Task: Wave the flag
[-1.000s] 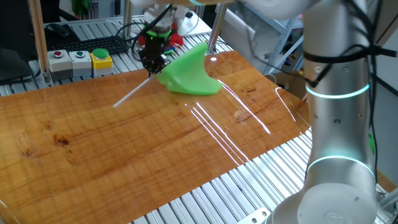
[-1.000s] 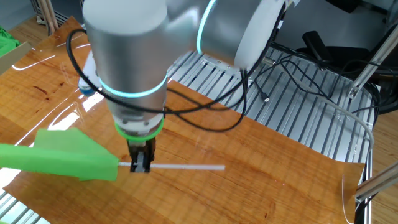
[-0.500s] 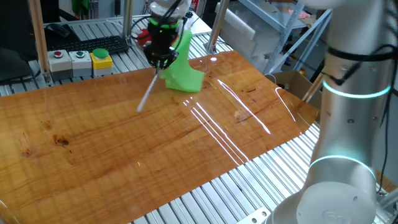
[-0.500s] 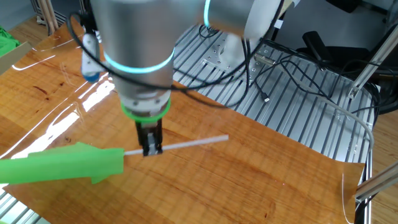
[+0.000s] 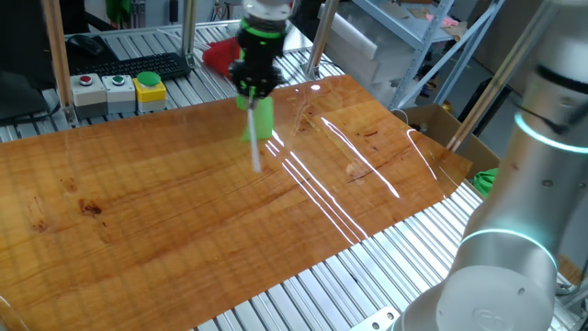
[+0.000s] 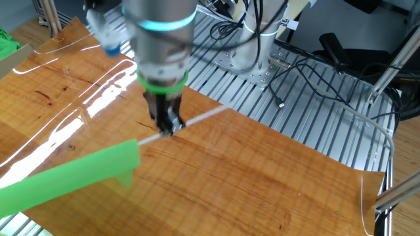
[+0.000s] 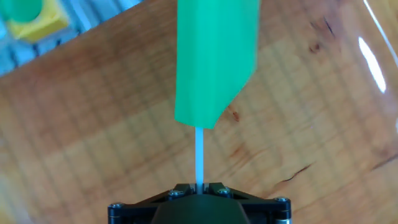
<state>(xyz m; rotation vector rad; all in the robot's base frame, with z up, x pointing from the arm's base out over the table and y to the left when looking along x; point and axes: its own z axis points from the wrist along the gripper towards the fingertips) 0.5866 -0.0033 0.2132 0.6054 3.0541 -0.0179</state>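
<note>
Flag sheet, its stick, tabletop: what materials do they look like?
Bright green rectangular flag sheet: looks like matte cloth; it folds and drapes. Thin pale grey stick: smooth and straight, probably plastic, hard to confirm. Brown tabletop: wood grain under a glossy finish, with streaky light reflections.

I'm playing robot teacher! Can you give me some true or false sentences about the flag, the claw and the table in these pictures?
1. The gripper is pinching the flag's stick. True.
2. The flag cloth is red. False: it is bright green.
3. The flag lies flat on the table with nothing holding it. False: it is held up above the wood.
4. The table top is wooden. True.
5. The gripper holds the cloth itself. False: it grips the stick, apart from the cloth.
</note>
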